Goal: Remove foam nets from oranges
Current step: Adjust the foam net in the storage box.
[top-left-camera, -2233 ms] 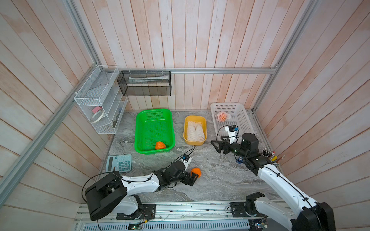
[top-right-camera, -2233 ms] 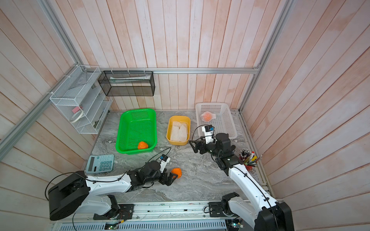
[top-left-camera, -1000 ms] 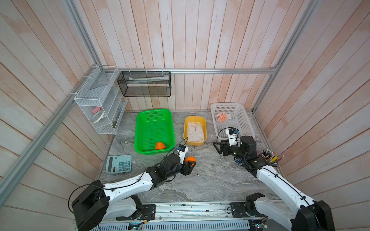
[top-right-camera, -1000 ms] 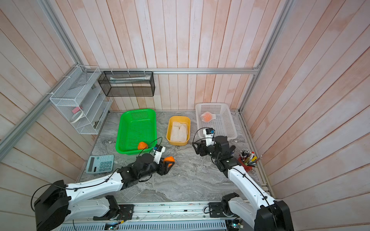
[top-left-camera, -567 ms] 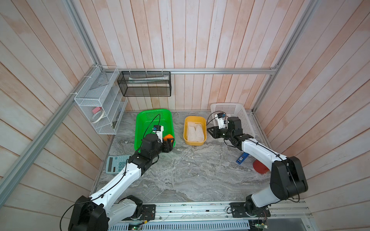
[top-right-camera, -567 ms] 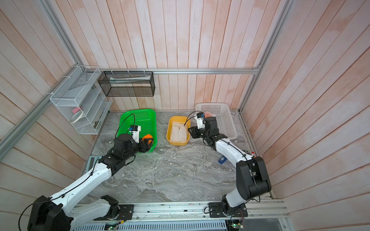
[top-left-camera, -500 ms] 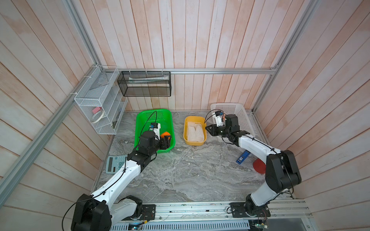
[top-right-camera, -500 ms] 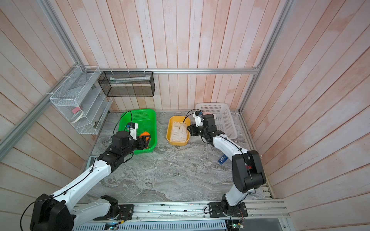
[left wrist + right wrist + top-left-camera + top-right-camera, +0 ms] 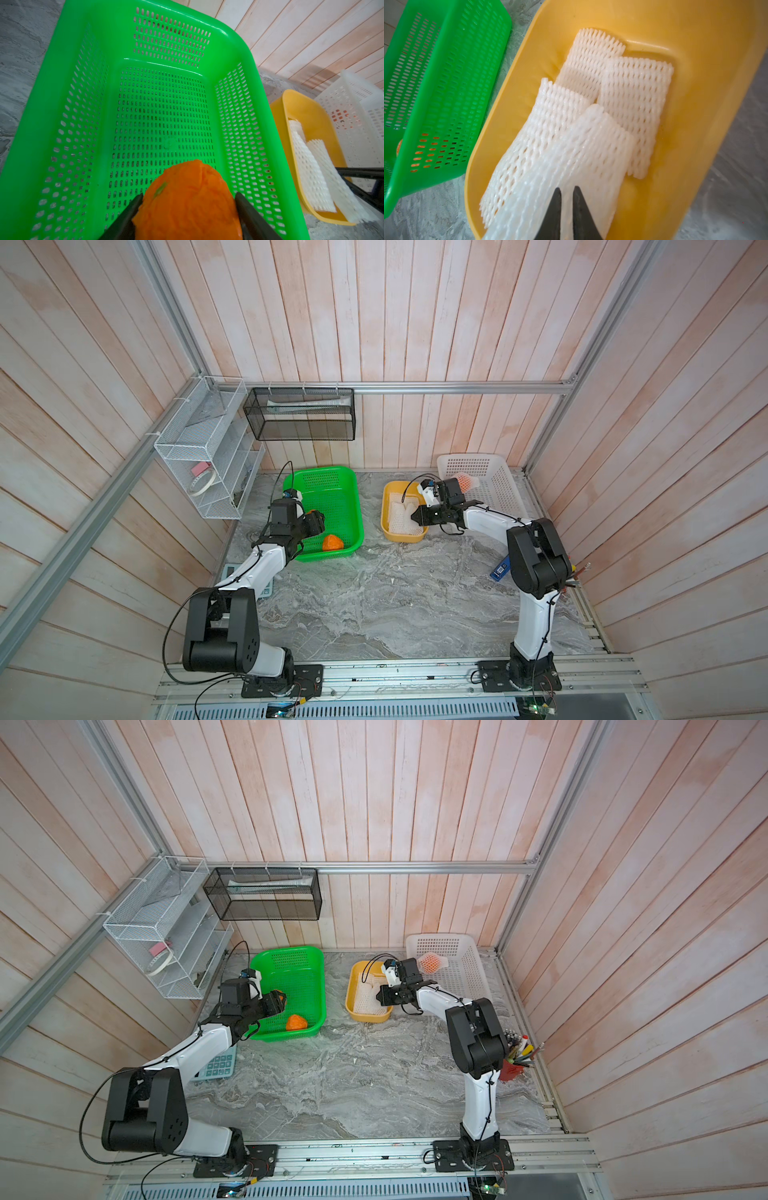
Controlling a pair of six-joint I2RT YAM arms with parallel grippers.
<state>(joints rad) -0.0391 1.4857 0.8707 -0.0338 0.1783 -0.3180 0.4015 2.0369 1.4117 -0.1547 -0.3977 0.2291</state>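
White flattened foam net (image 9: 571, 166) pinched in right gripper (image 9: 566, 193) over yellow tub (image 9: 695, 104), other nets beneath. Bare orange (image 9: 187, 203) clamped in left gripper (image 9: 188, 199), arm stretched over green basket (image 9: 62, 104).

**What the cameras can't quite catch**

In the left wrist view the orange (image 9: 188, 202) and both fingers (image 9: 122, 220) clamping it run off the picture's edge. From above, that orange (image 9: 311, 512) shows only as a sliver behind the left pincer (image 9: 318, 522). The foam net (image 9: 558, 178) pinched by the right pincer (image 9: 566, 193) is cut off too. The pens (image 9: 519, 1048) are too small to count.
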